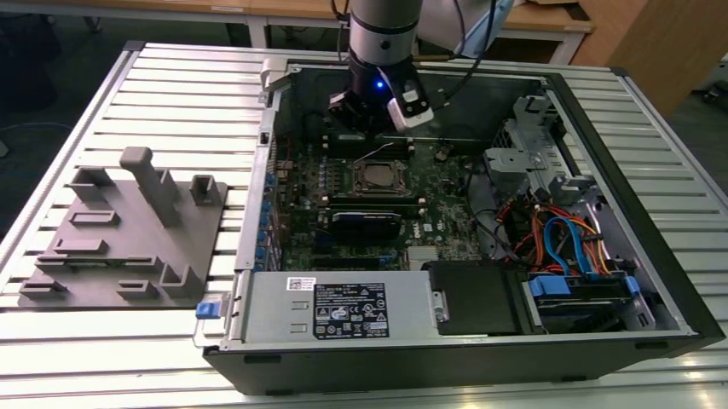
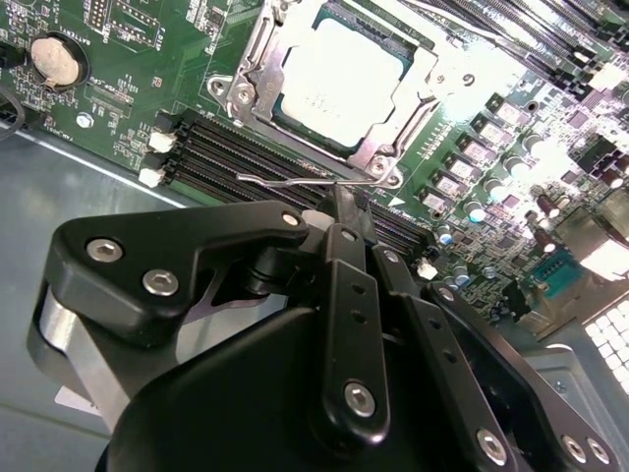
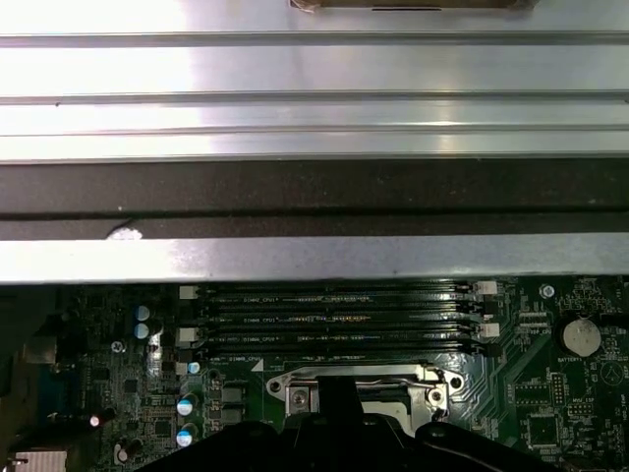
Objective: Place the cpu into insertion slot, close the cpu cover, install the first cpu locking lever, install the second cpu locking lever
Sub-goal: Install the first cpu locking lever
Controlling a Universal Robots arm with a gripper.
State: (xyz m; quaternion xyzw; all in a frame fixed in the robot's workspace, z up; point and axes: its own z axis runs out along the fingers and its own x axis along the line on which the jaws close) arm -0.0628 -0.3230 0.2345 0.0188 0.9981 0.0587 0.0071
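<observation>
The arm reaches down into the open computer case (image 1: 637,281), its gripper (image 2: 344,211) lowered over the green board just beside the socket (image 2: 257,74). The chip (image 2: 339,79) already sits in that socket, its silvery top bright under the light, with the metal cover frame (image 2: 393,138) lying shut around it. The black fingers (image 2: 346,224) are pressed together, pinching a thin wire lever (image 2: 285,181) that runs along the socket's edge next to the long black memory slots (image 3: 334,320). On the exterior view's left, a grey holder (image 1: 125,239) rests on the slatted table (image 1: 170,85).
</observation>
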